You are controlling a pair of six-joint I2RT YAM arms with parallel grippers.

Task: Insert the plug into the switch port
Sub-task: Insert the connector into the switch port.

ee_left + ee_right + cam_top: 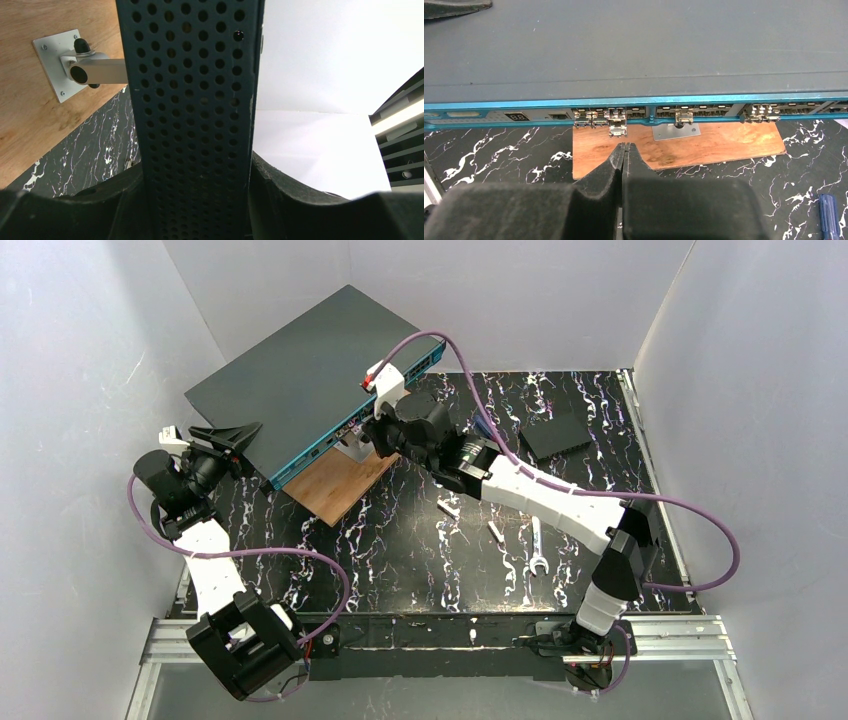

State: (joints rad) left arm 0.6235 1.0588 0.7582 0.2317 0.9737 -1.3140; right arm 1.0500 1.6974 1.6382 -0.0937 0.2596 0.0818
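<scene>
The switch [300,370] is a large flat dark grey box lying slanted at the back left, its teal port edge [624,102] facing my right wrist camera. A silver plug [617,129] sits in one port and juts out farther than its neighbours. My right gripper [624,146] is shut, fingertips pressed together with nothing between them, just short of that plug. In the top view it [365,435] hovers at the teal edge. My left gripper [197,200] is half open, gripping the switch's perforated side panel [195,100], one jaw on each face, at the switch's left corner [225,435].
A wooden board [340,485] with a metal bracket [676,131] lies under the switch's front edge. A small black square box [555,435] sits at the back right. A wrench [537,550] and small metal pieces [448,508] lie mid-table. A blue screwdriver handle [828,215] shows at right.
</scene>
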